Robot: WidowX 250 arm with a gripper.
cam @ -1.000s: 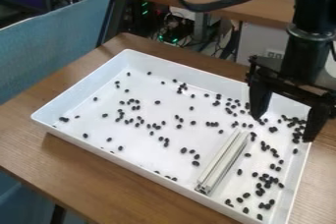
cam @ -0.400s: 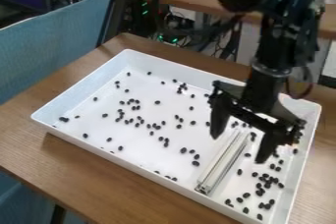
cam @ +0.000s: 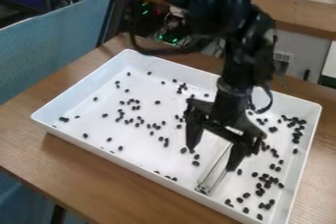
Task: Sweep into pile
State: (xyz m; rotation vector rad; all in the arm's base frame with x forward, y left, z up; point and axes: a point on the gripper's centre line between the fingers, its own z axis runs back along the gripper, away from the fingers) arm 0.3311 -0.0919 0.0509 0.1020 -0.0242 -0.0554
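Note:
My gripper (cam: 211,160) hangs open over the right-centre of the white tray (cam: 85,145), its two fingers wide apart. Between and below the fingers lies a pale metal bar (cam: 211,178), lengthwise from near the tray's front wall toward the back; the gripper hides its far part. I cannot tell whether the fingertips touch the tray floor. Many small black beans (cam: 265,184) are scattered over the tray, denser along its right side, with looser ones at the middle and left.
The tray's raised walls surround the bar and beans. It stands on a brown wooden table (cam: 98,169). A blue cloth-like panel (cam: 52,36) is at the left, and a wooden shelf (cam: 295,14) with cables near it stands behind.
The gripper has moved left and down in the view, from the tray's right back side to over the bar. Its fingers stay open. The bar and visible beans have not shifted.

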